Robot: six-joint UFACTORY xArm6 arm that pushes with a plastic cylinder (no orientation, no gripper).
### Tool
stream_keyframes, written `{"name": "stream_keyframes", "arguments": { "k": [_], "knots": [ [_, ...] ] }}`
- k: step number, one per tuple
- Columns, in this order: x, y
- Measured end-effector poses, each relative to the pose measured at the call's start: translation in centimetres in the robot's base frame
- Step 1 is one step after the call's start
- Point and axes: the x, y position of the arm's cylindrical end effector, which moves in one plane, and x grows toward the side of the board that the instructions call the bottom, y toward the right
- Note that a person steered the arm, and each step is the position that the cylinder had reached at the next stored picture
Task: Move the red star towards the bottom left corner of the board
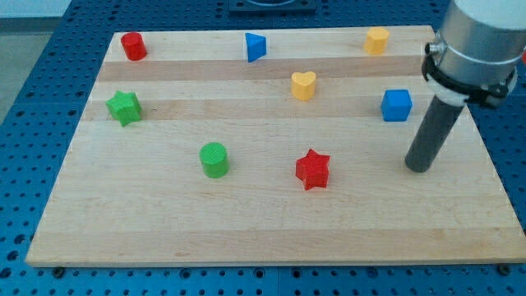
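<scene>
The red star [312, 168] lies on the wooden board [164, 222], a little right of the middle and toward the view's bottom. My tip [417, 168] rests on the board well to the right of the star, at about the same height in the view, with a clear gap between them. The blue cube [396, 105] sits just above and left of my tip. The green cylinder [214, 159] lies to the left of the star.
A green star [124, 107] is at the left edge. A red cylinder [133, 46], a blue triangular block [256, 47] and a yellow hexagonal block [376, 40] line the top. A yellow heart [303, 85] sits above the red star.
</scene>
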Motion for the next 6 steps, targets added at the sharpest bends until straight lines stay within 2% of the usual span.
{"name": "stream_keyframes", "arguments": {
  "k": [1,2,3,4,5,6],
  "knots": [
    [0.7,-3.6],
    [0.7,-10.0],
    [0.7,-11.3],
    [-1.1,-10.3],
    [-1.9,-14.0],
    [0.0,-19.8]
  ]
}}
